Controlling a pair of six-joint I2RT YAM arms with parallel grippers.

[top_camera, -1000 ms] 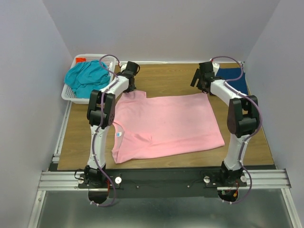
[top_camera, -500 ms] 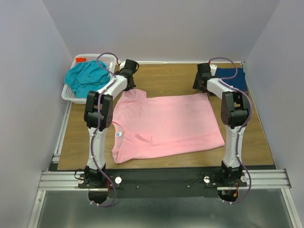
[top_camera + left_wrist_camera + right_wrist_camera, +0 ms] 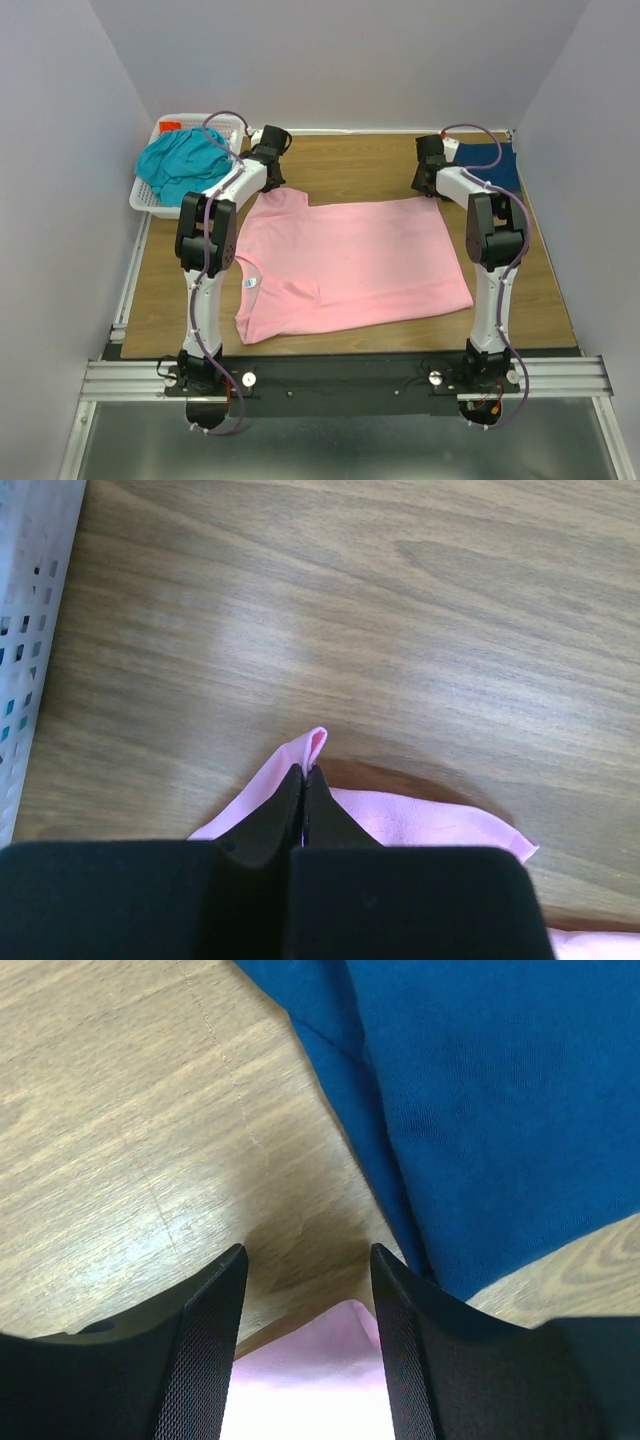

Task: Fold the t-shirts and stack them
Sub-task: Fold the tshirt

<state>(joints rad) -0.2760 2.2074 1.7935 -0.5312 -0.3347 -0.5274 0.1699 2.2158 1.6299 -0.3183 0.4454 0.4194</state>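
The light pink t-shirt (image 3: 350,262) lies spread flat on the wooden table. My left gripper (image 3: 268,184) is shut on its far left corner; the left wrist view shows the pink fabric (image 3: 315,744) pinched between the closed fingers (image 3: 300,810). My right gripper (image 3: 430,185) is open over the far right corner, and that pink corner (image 3: 345,1335) lies between its fingers (image 3: 215,1300). The navy-blue t-shirt (image 3: 490,165) lies at the far right, close to the right gripper (image 3: 480,1100). The teal t-shirt (image 3: 185,162) is heaped in the basket.
A white lattice basket (image 3: 145,200) stands at the far left corner, with its wall showing in the left wrist view (image 3: 30,630). Grey walls close in the table on three sides. Bare wood (image 3: 345,165) shows between the two grippers.
My right gripper has come down and forward to the pink shirt's far right corner. My left gripper has shifted slightly at the far left corner. The shirts have not moved.
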